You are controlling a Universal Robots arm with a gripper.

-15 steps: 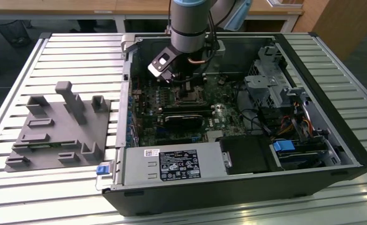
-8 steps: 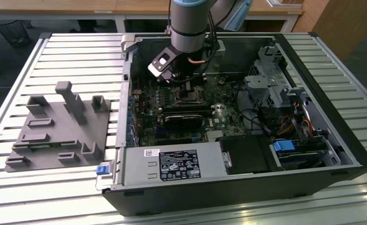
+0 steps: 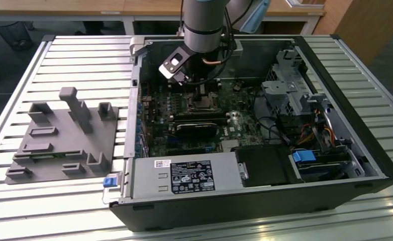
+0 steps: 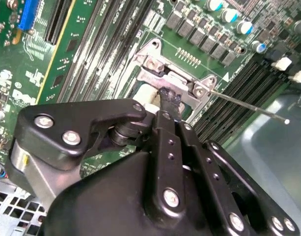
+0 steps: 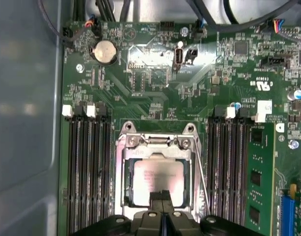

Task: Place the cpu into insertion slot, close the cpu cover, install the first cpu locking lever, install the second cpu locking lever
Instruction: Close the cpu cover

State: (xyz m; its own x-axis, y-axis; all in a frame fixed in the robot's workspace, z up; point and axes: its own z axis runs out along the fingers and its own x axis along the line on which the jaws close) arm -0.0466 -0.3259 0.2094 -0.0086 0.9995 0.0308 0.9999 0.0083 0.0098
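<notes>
The cpu point(image 5: 157, 177) lies flat in the insertion slot point(image 3: 202, 104), its dull silver top showing through the window of the metal cover point(image 5: 122, 167), which lies down over it. My gripper point(image 5: 162, 197) is shut, its fingertips pressed together at the cover's near edge, over the cpu's rim. In the second wrist view the gripper point(image 4: 168, 101) touches the cover's metal tab between two screws. A thin wire locking lever point(image 5: 202, 177) runs along one side of the socket; a second lever point(image 4: 248, 105) juts free above the board. In the exterior view the arm reaches down into the open case.
Black memory slots point(image 5: 89, 167) flank the socket, with a green memory module point(image 5: 258, 187) on one side. A coin battery point(image 5: 105, 51) and cables lie beyond. The case wall point(image 5: 22, 98) is close. A grey fixture point(image 3: 62, 135) sits on the slatted table.
</notes>
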